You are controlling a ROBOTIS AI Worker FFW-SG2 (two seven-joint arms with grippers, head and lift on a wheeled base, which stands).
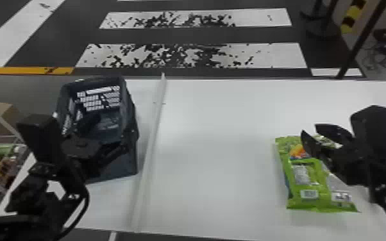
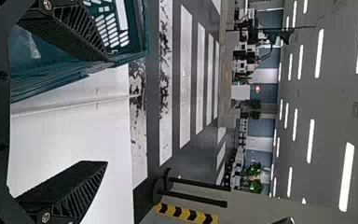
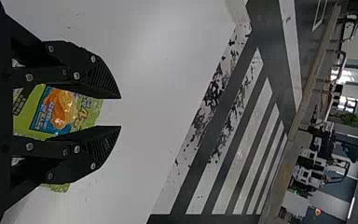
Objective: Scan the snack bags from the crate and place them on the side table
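- Green snack packaging (image 1: 307,179), with an orange picture on it, lies on the white tabletop (image 1: 218,144) at the robot's right; whether it is one bag or two overlapping, I cannot tell.
- Its long side runs from the far part of the table towards the robot, with the near end slanting off to the right.
- The right gripper (image 1: 309,128) comes in from the right, above the packaging's far end. Its two black fingers are parted and point forward and leftward; the wrist view shows green packaging beyond the gap between them, with no sign of a squeeze on it.
- Right is plainly the nearer arm. Should it pick up, it would probably need to go lower before closing; should it leave, a lift before any sideways travel would avoid dragging the packaging.
- The left gripper (image 2: 107,111) is well apart from the packaging, at the dark plastic crate (image 1: 126,165) on the robot's left. Its fingers are spread wide, with nothing between them.
- A pale raised strip (image 1: 152,137) lies between crate and packaging, so a left-arm reach looks long and would have to cross it.
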